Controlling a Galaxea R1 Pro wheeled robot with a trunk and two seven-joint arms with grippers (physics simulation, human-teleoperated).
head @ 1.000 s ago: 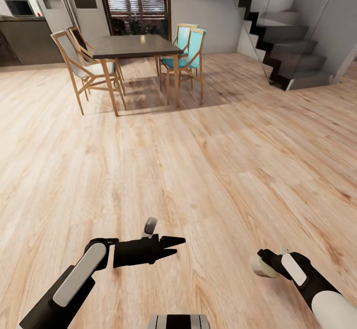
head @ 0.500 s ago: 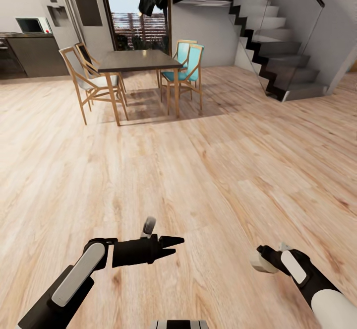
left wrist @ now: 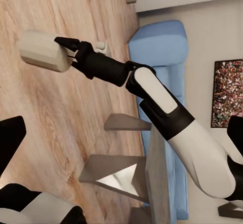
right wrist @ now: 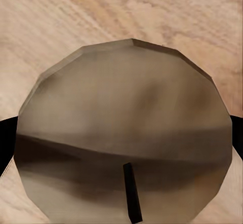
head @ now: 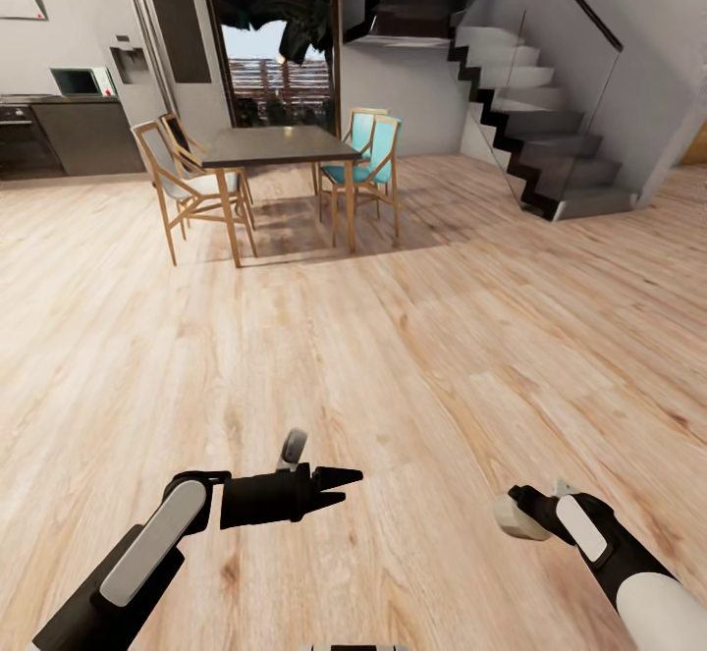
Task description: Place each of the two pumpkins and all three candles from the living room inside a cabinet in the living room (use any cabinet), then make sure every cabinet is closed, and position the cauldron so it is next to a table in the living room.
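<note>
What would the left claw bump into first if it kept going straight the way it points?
Probably the candle held in the right claw. The left claw points sideways across the robot's front toward it, though depth is hard to judge.

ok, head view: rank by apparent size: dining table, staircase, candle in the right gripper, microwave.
1. Staircase
2. Dining table
3. and 4. Candle in the right gripper and microwave look alike; the candle is far nearer the camera, so no ranking.

Pale plank floor runs to a dark dining table with wooden chairs, two teal-cushioned. Behind: daylit glass door, staircase, kitchen counter.
</note>
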